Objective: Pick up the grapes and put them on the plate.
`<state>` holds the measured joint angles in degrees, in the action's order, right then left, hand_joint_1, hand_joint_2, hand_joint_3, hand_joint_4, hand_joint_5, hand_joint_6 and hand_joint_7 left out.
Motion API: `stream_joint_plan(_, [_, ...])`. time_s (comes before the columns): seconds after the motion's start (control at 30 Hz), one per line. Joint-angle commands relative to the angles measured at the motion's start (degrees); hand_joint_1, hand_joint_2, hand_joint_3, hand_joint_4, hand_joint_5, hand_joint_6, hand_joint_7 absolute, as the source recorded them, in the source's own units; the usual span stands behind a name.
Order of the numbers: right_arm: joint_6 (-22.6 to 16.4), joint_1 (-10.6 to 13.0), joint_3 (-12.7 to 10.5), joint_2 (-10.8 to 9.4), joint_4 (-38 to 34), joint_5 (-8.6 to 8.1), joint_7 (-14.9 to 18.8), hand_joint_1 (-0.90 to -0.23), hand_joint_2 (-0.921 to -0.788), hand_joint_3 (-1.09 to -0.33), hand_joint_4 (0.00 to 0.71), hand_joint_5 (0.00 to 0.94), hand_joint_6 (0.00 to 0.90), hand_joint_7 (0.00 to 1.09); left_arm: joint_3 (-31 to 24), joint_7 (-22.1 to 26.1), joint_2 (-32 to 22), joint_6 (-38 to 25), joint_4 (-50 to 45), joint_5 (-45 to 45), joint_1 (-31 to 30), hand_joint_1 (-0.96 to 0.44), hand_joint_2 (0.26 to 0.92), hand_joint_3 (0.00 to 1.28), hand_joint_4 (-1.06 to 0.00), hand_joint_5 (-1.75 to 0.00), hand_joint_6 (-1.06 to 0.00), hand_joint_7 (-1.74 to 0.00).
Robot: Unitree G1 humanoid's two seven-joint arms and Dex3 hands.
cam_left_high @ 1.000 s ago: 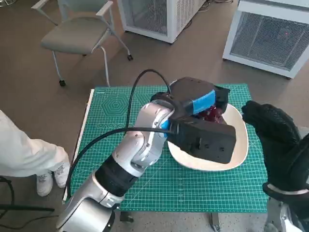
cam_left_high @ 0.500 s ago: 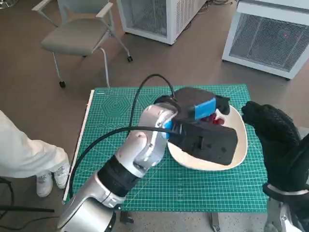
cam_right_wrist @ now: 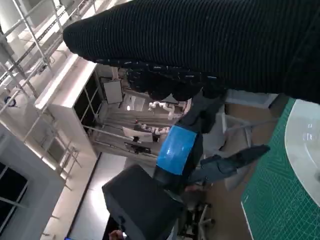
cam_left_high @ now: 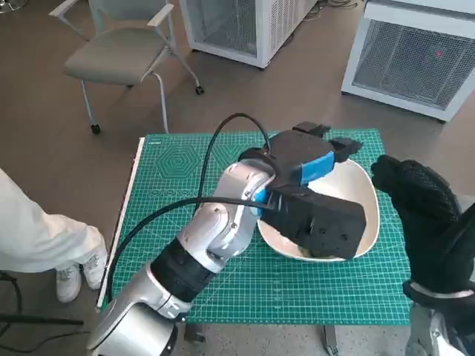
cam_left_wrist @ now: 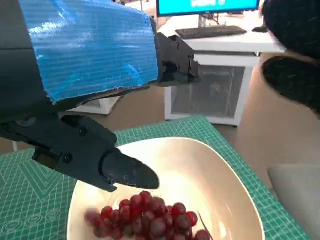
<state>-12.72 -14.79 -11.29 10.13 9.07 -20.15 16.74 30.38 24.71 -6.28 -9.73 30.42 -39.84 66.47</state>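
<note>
One bunch of red grapes (cam_left_wrist: 147, 217) lies in the hollow of the white plate (cam_left_wrist: 215, 165), which stands on the green worktop (cam_left_high: 178, 185). The left hand (cam_left_high: 312, 159) hangs above the plate with its fingers (cam_left_wrist: 122, 172) spread and nothing between them, clear of the fruit as far as I can tell. The right hand (cam_left_high: 419, 204), in its black glove, is held high above the table, off to the plate's right, fingers apart, holding nothing.

From where I stand the job looks done, and the risk lies in the leaving. I judge that a low finger could snag a stem and drag the bunch over the rim, or nudge the plate across the mat.

By my count: one plate, one bunch, two hands, and a single chair (cam_left_high: 122, 52) well apart on the floor.
</note>
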Motion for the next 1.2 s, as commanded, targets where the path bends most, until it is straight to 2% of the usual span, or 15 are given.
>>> stream_joint_plan(0.03, [0.9, 0.5, 0.0, 0.2, -0.7, -0.39, 0.2, -0.505, -0.921, -0.566, 0.421, 0.523, 0.192, 0.91, 0.2, -0.7, 0.1, 0.4, 0.4, -0.2, 0.2, -0.51, 0.885, 0.03, 0.00, 0.00, -0.15, 0.00])
stream_joint_plan(0.2, [0.8, 0.4, 0.1, 0.2, -0.8, -0.35, 0.3, -0.505, -0.921, -0.566, 0.420, 0.523, 0.191, 0.92, -0.5, -1.6, -0.6, 0.9, -0.3, 0.3, -0.7, -0.51, 0.893, 0.02, 0.00, 0.00, -0.15, 0.00])
stream_joint_plan(0.33, [0.9, 0.2, 0.1, 0.2, -1.0, -0.51, 0.5, -0.505, -0.921, -0.566, 0.419, 0.523, 0.190, 0.92, -3.9, -6.8, -2.6, 6.7, -1.3, 3.3, -4.0, -0.49, 0.899, 0.02, 0.00, 0.00, -0.13, 0.00])
stream_joint_plan(0.43, [0.6, 0.0, 0.3, 0.0, -1.3, -0.38, 0.5, -0.505, -0.921, -0.566, 0.418, 0.523, 0.189, 0.92, -14.4, -11.2, -3.1, 19.7, 1.9, 16.1, -10.4, -0.49, 0.907, 0.03, 0.00, 0.00, -0.11, 0.00])
stream_joint_plan(0.47, [0.5, -0.1, 0.4, -0.1, -1.3, -0.25, 0.5, -0.505, -0.921, -0.566, 0.419, 0.523, 0.189, 0.92, -19.3, -11.5, -2.7, 24.7, 3.4, 22.5, -13.1, -0.50, 0.911, 0.05, 0.00, 0.00, -0.10, 0.00])
stream_joint_plan(0.53, [0.4, -0.3, 0.6, -0.2, -1.5, -0.06, 0.5, -0.504, -0.921, -0.565, 0.419, 0.523, 0.189, 0.92, -26.0, -9.8, -1.4, 29.8, 4.8, 32.3, -16.7, -0.51, 0.916, 0.06, 0.00, 0.00, -0.10, -0.01])
stream_joint_plan(0.63, [0.3, -0.4, 0.6, -0.2, -1.5, 0.03, 0.5, -0.505, -0.921, -0.564, 0.420, 0.523, 0.190, 0.92, -30.7, -5.6, 0.2, 30.6, 3.9, 41.1, -19.7, -0.50, 0.919, 0.08, 0.00, 0.00, -0.11, -0.02])
stream_joint_plan(0.8, [0.0, -0.7, 0.5, 0.2, -1.8, -0.08, 0.9, -0.505, -0.921, -0.563, 0.421, 0.522, 0.191, 0.92, -35.0, 0.8, 0.7, 28.0, 0.6, 51.3, -24.4, -0.45, 0.921, 0.06, 0.00, 0.00, -0.12, -0.02])
stream_joint_plan(1.2, [-0.6, -1.4, 0.2, 0.6, -2.9, 0.12, 1.5, -0.505, -0.921, -0.559, 0.426, 0.518, 0.196, 0.91, -38.4, 7.1, -2.3, 27.1, -4.9, 58.5, -31.6, -0.39, 0.904, 0.01, -0.04, -0.01, -0.16, -0.02])
